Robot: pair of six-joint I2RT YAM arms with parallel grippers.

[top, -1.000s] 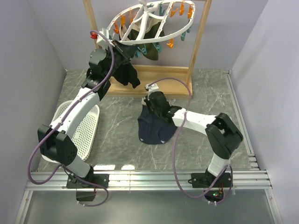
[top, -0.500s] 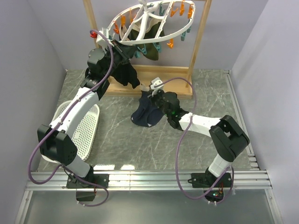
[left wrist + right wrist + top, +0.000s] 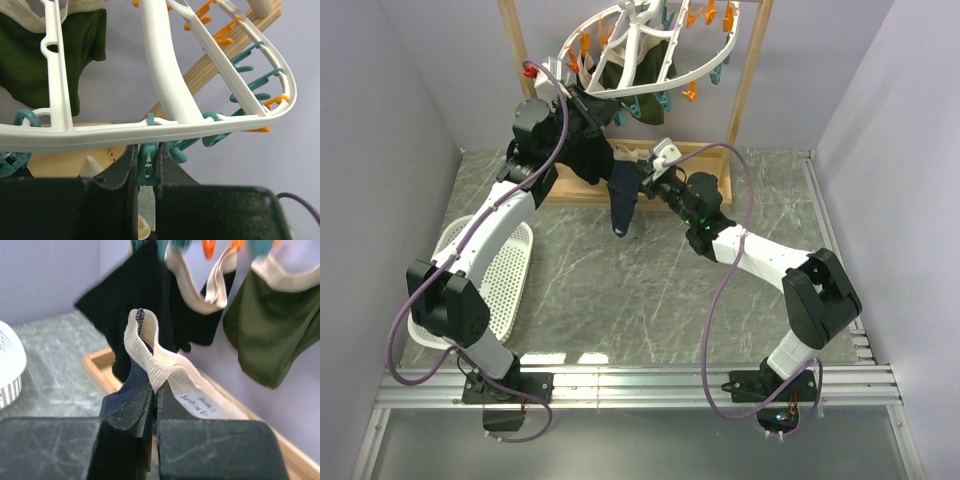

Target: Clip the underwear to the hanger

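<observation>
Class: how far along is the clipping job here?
Done: the underwear is up off the table, waistband pinched by the right gripper. In hand: the left gripper squeezes a teal peg on the hanger. Left: feeding the waistband into that peg.

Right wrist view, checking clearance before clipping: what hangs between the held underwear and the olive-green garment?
A black garment with a beige waistband hangs there, behind the underwear; the right wrist view shows it.

- One white peg hanger (image 3: pixel 638 45)
- One wooden frame stand (image 3: pixel 740 105)
- One white mesh basket (image 3: pixel 515 280), left edge
- Three garments: navy underwear (image 3: pixel 622 205), black garment (image 3: pixel 582 155), olive-green garment (image 3: pixel 270 330)
- Two robot arms (image 3: pixel 495 215)
- Orange pegs (image 3: pixel 689 93), teal pegs (image 3: pixel 147 160): too overlapped to count
</observation>
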